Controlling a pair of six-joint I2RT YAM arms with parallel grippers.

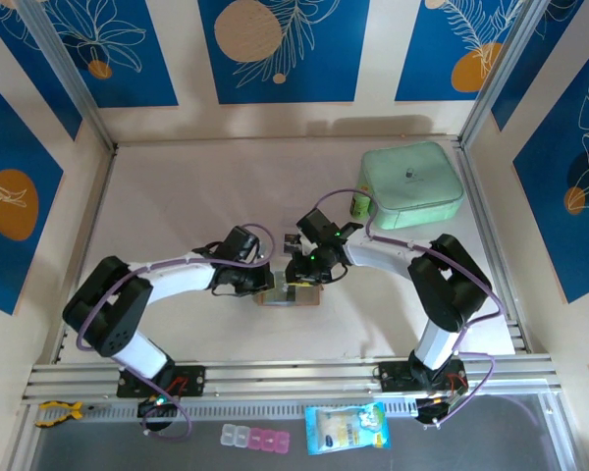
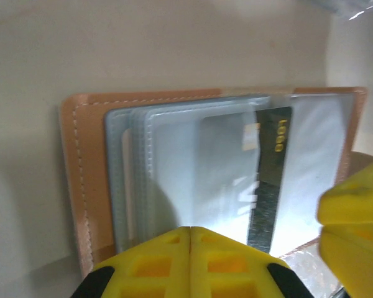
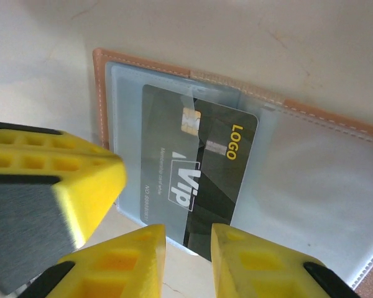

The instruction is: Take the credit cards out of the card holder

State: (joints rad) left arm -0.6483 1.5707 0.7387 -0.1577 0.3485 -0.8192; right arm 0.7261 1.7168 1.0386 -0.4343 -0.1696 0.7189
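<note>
The card holder (image 1: 287, 296) lies open on the table between both grippers, tan leather (image 2: 87, 180) with clear grey pockets. A black credit card (image 3: 217, 167) printed "VIP" and "LOGO" sticks partway out of a pocket; in the left wrist view it is a dark strip (image 2: 270, 180). My left gripper (image 2: 191, 233) is shut, its tips over the clear pockets at the holder's near edge. My right gripper (image 3: 188, 239) stands open with a narrow gap, and the card's lower edge reaches into that gap. The left gripper's finger (image 3: 50, 180) is just beside it.
A mint-green case (image 1: 410, 184) sits at the back right with a small green object (image 1: 360, 206) beside it. Pill boxes (image 1: 255, 438) and a blue packet (image 1: 346, 429) lie below the front rail. Metal posts and walls frame the table.
</note>
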